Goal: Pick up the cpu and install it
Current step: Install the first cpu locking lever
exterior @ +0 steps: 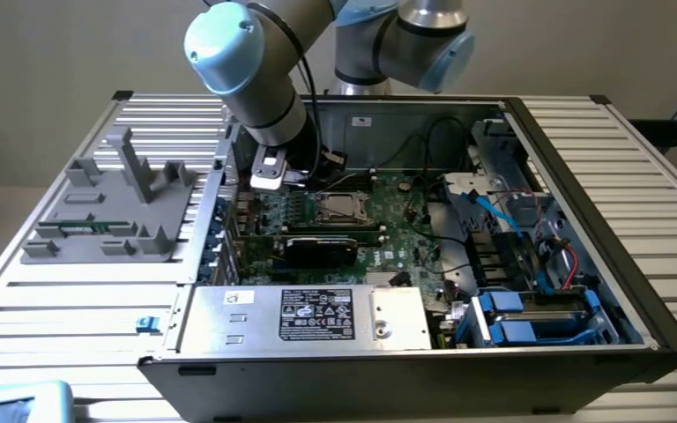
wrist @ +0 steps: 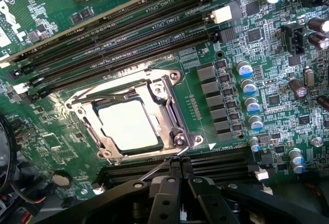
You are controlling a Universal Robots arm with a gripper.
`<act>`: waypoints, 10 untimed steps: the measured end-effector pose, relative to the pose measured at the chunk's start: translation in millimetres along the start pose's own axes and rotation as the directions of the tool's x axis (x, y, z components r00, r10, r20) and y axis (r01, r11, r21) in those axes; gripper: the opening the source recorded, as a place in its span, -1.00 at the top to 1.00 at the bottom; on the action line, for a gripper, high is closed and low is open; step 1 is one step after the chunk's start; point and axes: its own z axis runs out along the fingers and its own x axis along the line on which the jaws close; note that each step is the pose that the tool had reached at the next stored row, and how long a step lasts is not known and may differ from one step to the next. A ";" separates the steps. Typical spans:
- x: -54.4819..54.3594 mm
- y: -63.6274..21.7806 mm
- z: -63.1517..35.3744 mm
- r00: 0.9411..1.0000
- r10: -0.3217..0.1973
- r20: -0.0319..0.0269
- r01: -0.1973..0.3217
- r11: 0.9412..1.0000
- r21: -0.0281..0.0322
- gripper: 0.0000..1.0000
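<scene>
Open computer case (exterior: 574, 220) is laid on its side on the slatted bench (exterior: 68, 300), toward the bench's far edge. Green motherboard (wrist: 247, 44) is exposed inside.

The cpu (wrist: 128, 125) is seen seated in the metal socket frame (wrist: 169, 85) on the motherboard, silver top up, frame edges around it. In the exterior view the socket (exterior: 345, 206) is found near the middle of the board, toward the case's far wall.

The claw (wrist: 180, 170) is held just beside the socket's edge, fingers pressed together, nothing pinched. A thin wire lever (wrist: 154, 171) of the socket is seen touching or just at the fingertips; which cannot be told.

Surroundings: black memory slots (wrist: 128, 34) run alongside the socket; a row of capacitors (wrist: 249, 103) is beside it. A black expansion card (exterior: 321, 248) is set nearer the silver power supply (exterior: 303, 315). Blue drive brackets (exterior: 515, 322) occupy the case's near corner. A grey fixture (exterior: 121, 207) is placed on the bench at the exterior view's left.
</scene>
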 end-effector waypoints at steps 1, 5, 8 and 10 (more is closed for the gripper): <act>0.0 0.1 0.1 1.000 0.000 0.000 0.000 1.000 0.000 0.77; -0.2 0.7 1.3 1.000 0.000 0.000 0.000 1.000 0.000 0.77; 0.3 0.3 2.2 1.000 0.001 0.000 -0.001 1.000 0.000 0.77; 0.5 -0.5 2.8 1.000 0.001 -0.001 -0.001 1.000 0.000 0.77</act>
